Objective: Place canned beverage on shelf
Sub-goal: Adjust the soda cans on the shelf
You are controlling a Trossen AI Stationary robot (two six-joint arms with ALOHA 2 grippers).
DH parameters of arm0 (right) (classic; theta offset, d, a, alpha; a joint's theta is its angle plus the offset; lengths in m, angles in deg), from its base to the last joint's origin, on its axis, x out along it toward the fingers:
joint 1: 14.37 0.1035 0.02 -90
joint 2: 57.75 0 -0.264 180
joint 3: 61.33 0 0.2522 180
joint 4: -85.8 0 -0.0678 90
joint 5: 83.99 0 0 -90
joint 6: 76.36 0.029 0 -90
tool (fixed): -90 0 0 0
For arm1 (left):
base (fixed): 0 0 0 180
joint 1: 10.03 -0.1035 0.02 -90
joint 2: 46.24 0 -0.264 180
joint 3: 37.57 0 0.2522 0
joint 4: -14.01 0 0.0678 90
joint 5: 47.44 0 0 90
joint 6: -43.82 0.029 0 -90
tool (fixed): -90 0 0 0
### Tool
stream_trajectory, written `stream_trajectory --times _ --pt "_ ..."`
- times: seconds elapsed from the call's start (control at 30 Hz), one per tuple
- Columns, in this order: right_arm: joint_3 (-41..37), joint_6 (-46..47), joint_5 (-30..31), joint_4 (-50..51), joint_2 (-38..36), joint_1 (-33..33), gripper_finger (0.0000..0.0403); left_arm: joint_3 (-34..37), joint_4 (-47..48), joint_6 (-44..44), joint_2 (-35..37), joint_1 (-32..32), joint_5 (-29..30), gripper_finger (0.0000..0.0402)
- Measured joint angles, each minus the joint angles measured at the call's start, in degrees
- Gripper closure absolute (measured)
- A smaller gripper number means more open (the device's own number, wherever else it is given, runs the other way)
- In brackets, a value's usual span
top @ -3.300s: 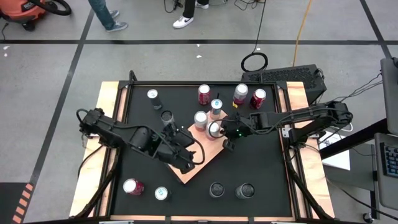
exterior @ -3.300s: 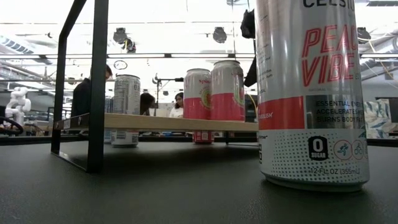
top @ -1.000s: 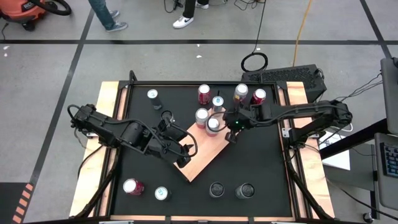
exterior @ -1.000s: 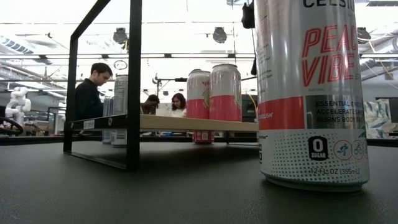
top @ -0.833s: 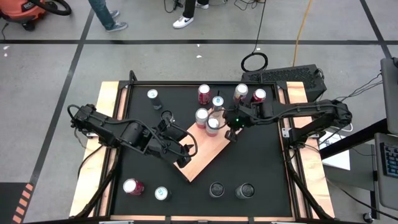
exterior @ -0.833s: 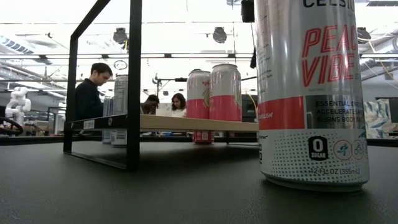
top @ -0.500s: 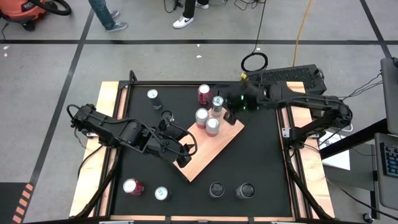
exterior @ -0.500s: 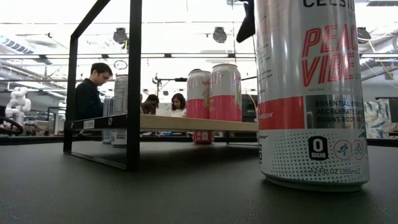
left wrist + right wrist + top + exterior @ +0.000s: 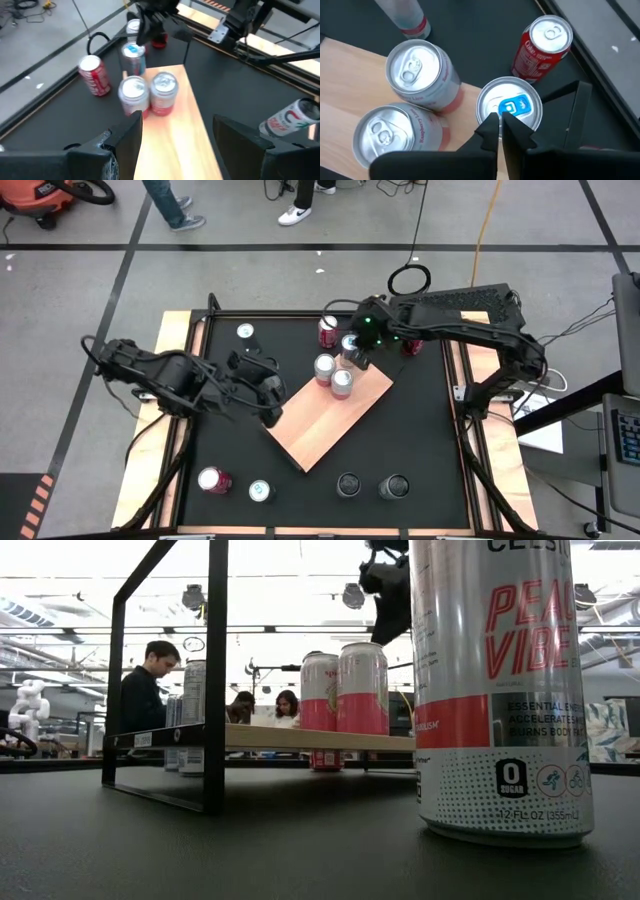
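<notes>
Cans stand upright on the shelf.

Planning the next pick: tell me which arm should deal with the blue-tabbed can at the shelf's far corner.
Right. The right gripper hangs shut directly over the blue-tabbed can, beside the two cans on the shelf. The left gripper is open, empty, at the shelf's opposite edge, farther away.

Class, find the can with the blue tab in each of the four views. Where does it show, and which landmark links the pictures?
High: blue-tab can stands upper centre, just beyond the pink cans.
Low: it cannot be picked out; the pink cans show clearly.
Left wrist: the can stands just past the pink cans.
Right wrist: the can fills the middle, beside the pink cans.
Shared landmark: the two pink cans on the shelf.
</notes>
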Motion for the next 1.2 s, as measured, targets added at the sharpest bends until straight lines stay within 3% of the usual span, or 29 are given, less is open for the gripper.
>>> stream_trajectory --times 1.2 --pt "0.02 -4.18 -1.63 -0.24 2.08 -1.75 0.0403 0.0 2.43 -0.08 0.61 -1.46 2.15 0.0162"
